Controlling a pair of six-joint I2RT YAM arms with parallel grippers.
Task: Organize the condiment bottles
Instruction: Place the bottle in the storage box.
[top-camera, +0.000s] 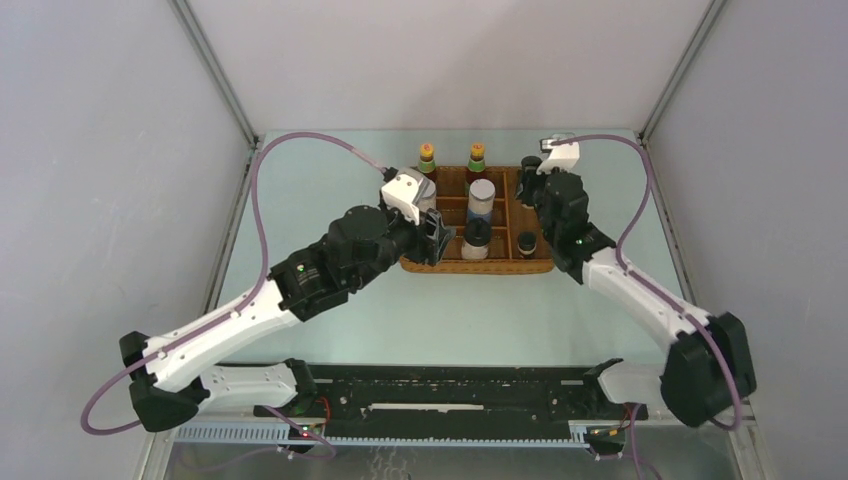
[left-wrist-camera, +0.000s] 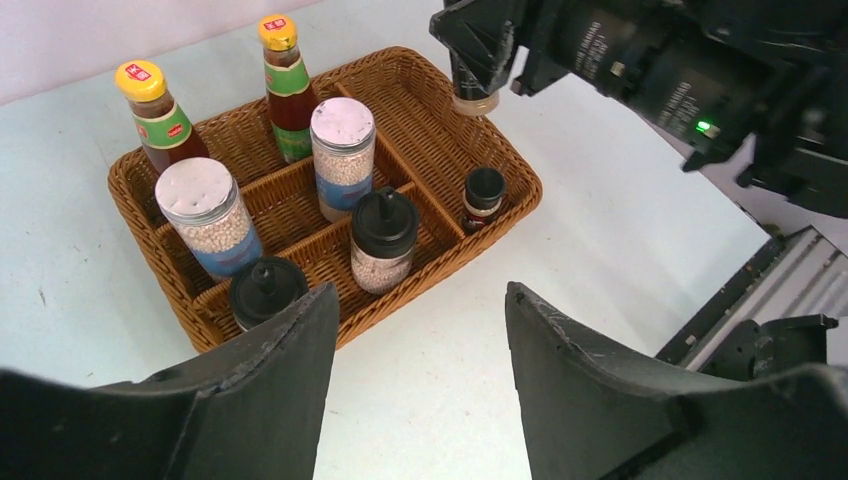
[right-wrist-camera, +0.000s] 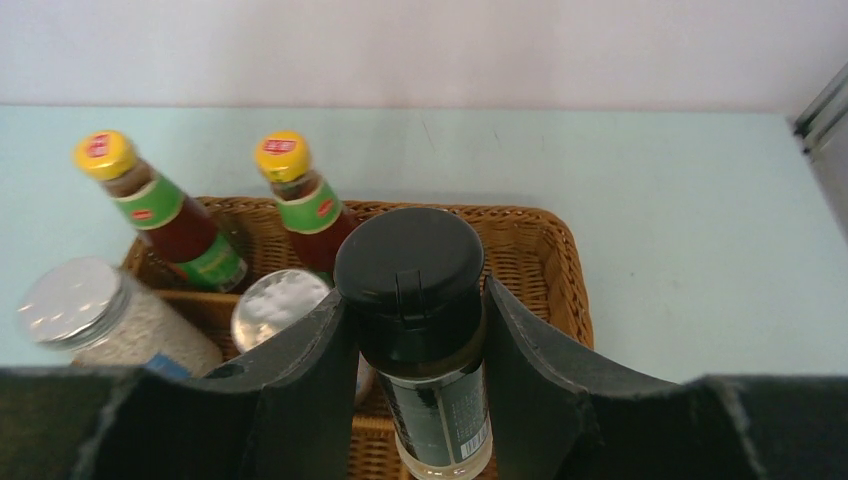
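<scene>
The brown wicker tray holds two dark sauce bottles with yellow caps at its far end. Two silver-topped shakers stand in the middle compartment and two white black-capped bottles in the near one. One tiny dark bottle stands in the right-hand column. My right gripper is shut on a second small dark bottle, held upright above the tray's far right corner. My left gripper is open and empty, just off the tray's near left side.
Pale walls close in the table on the left, right and back. A black rail runs along the near edge between the arm bases. Purple cables loop over the table's back. The right arm hangs over the tray's right side.
</scene>
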